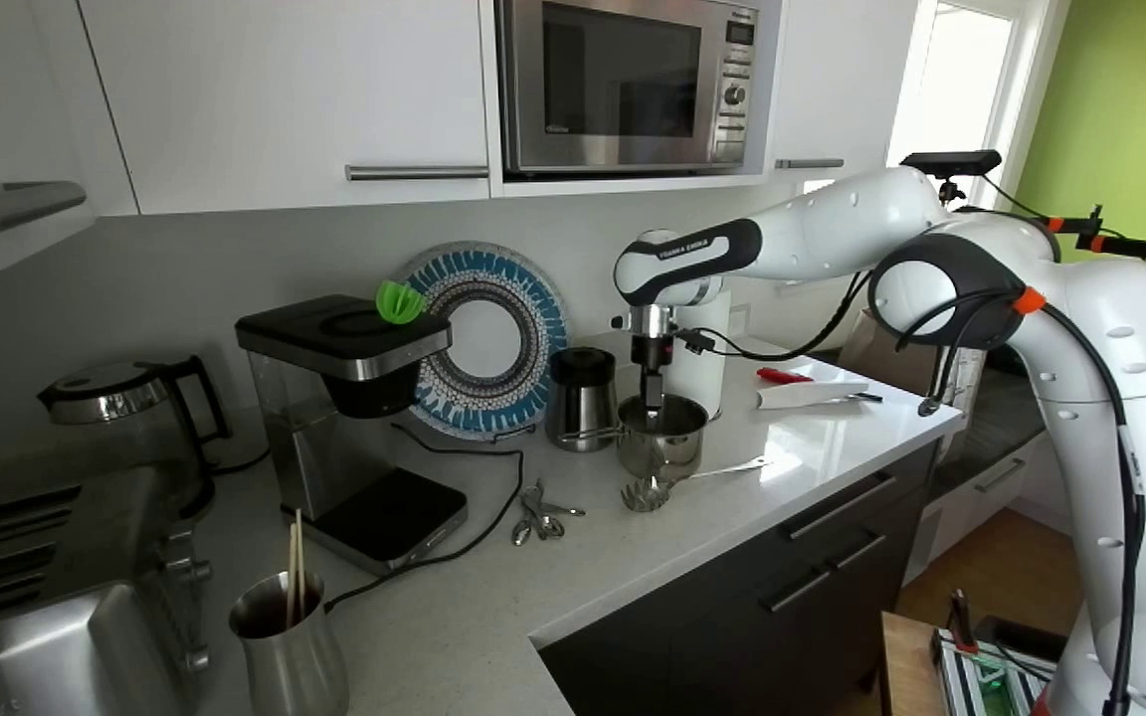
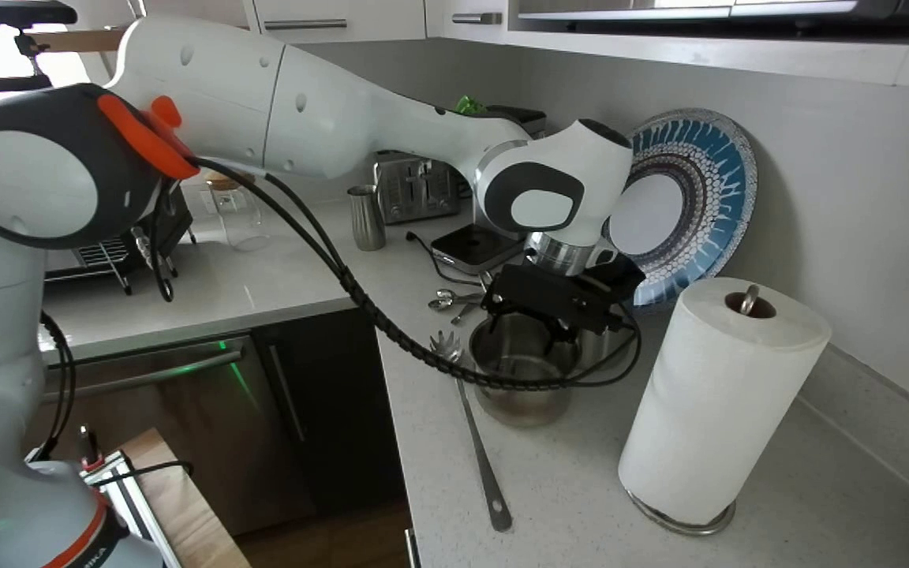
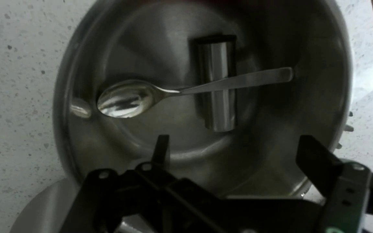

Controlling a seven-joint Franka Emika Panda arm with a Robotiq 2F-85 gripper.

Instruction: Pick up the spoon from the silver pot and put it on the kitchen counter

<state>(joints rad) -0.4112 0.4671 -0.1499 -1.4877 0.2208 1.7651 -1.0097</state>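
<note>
The spoon (image 3: pixel 126 98) lies inside the silver pot (image 3: pixel 322 74). Its bowl is toward the left of the wrist view and its handle crosses over a small shiny metal cylinder (image 3: pixel 219 113) in the pot. The pot also shows in both exterior views (image 1: pixel 661 455) (image 2: pixel 521 404), standing on the kitchen counter (image 1: pixel 474 607). I cannot make out the spoon in the exterior views. My gripper (image 3: pixel 233 139) is open and empty. Its fingers point down at the pot's mouth, with the spoon ahead of the fingertips in the wrist view. The gripper also shows in an exterior view (image 1: pixel 653 398).
A long splayed metal utensil (image 2: pixel 480 450) lies beside the pot. A dark-lidded steel tumbler (image 1: pixel 583 403) stands close behind it. A paper towel roll (image 2: pixel 723 402) stands nearby. Small metal spoons (image 1: pixel 541 514) and a coffee maker (image 1: pixel 344 343) are further along the counter.
</note>
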